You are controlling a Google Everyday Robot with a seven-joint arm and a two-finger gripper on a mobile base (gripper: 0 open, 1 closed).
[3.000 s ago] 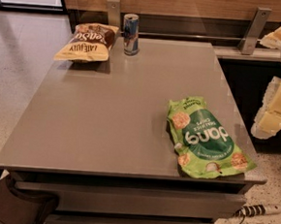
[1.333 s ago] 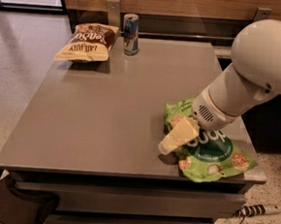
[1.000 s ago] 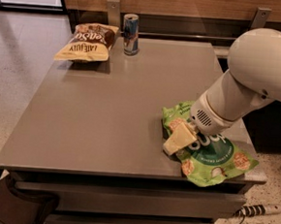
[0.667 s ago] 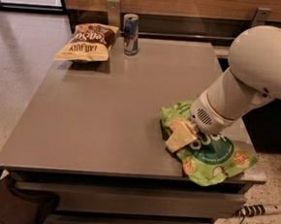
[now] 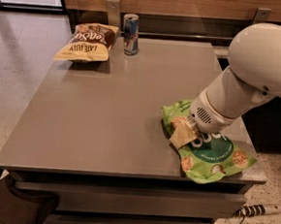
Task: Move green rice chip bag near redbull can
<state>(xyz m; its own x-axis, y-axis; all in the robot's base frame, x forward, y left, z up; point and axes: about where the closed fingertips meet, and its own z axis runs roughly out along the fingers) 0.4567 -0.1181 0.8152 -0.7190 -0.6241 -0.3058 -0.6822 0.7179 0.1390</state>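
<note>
The green rice chip bag (image 5: 215, 157) lies flat at the table's front right corner, partly over the edge. My gripper (image 5: 183, 135) is down on the bag's left part, and the bag is crumpled around it. The big white arm (image 5: 260, 70) reaches in from the right and hides the bag's upper right side. The redbull can (image 5: 131, 34) stands upright at the table's far edge, left of the middle and far from the bag.
A brown-and-cream chip bag (image 5: 87, 41) lies just left of the can. The grey table (image 5: 106, 111) has drawers below its front edge. A wooden wall runs behind it. A power strip (image 5: 260, 209) lies on the floor at the right, and a dark seat (image 5: 11, 206) is at the bottom left.
The arm came in from the right and lowered the gripper onto the bag's left part. The bag's left edge has bunched up slightly. The can and brown bag have not moved.
</note>
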